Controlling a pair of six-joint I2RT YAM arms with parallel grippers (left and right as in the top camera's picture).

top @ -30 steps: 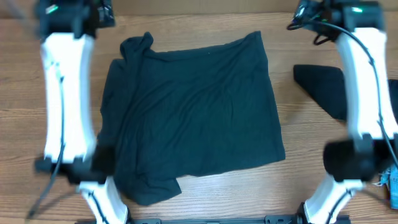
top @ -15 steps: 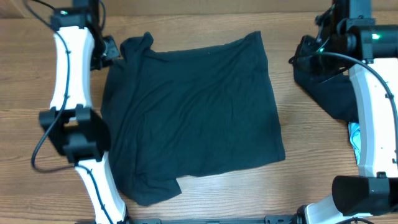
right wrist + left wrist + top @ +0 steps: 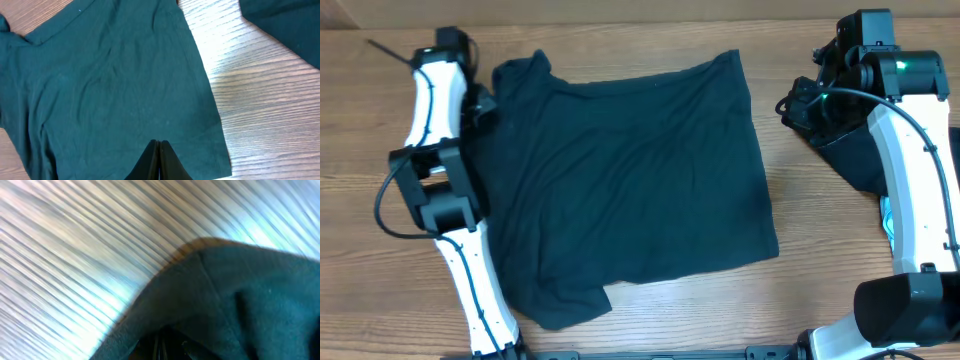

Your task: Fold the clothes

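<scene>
The clothes in the middle of the table are a dark T-shirt, spread flat with some wrinkles. My left gripper is at its upper left edge. In the left wrist view the picture is blurred and the T-shirt drapes over my left gripper, whose jaws are shut in the cloth. My right gripper hangs to the right of the shirt. In the right wrist view my right gripper is shut with nothing in it, above the T-shirt.
A second dark garment lies at the right under my right arm, and shows in the right wrist view. A light blue item peeks out beside the right arm. Bare wood surrounds the shirt.
Both arms swung in and down, and both grippers went from open to shut. The shirt's upper left corner has shifted left with the left gripper.
</scene>
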